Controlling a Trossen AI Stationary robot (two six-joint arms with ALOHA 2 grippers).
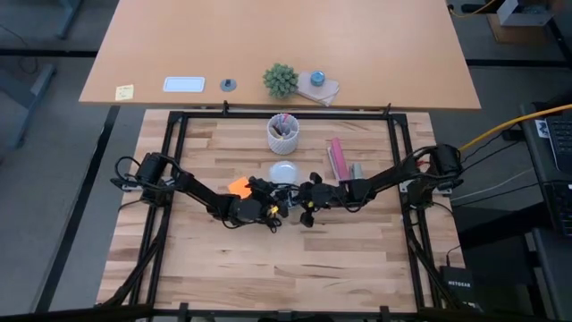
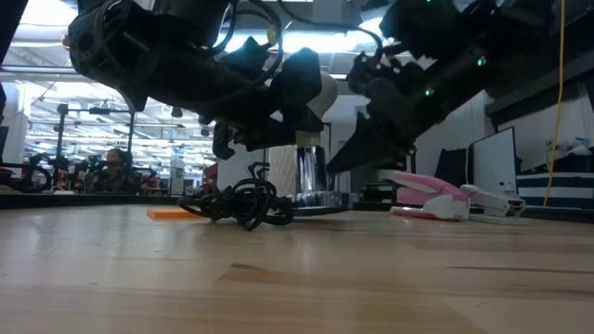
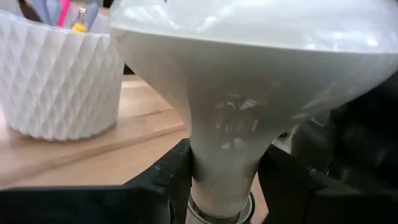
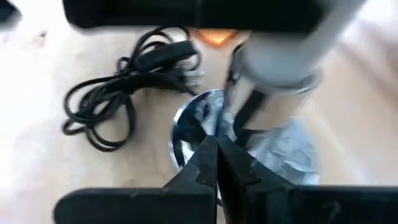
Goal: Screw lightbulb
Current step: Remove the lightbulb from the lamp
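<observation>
holding the lightbulb (image 3: 249, 106) by its narrow neck, the left gripper (image 3: 221, 180) pinches it between both fingers near mid-table (image 1: 357, 259), just above the silvery fitting (image 4: 249, 143). the right gripper (image 4: 217, 162), fingers pressed together, moves quickly close beside that fitting. seating the base looks like the step in hand; next comes letting go of the bulb with the left gripper. the black cord (image 4: 118, 93) and pen cup (image 3: 62, 74) lie near, so room is tight.

The lightbulb (image 3: 236, 112) is cut off by the frame above the left gripper (image 3: 221, 186); its neck shows between the fingers.
</observation>
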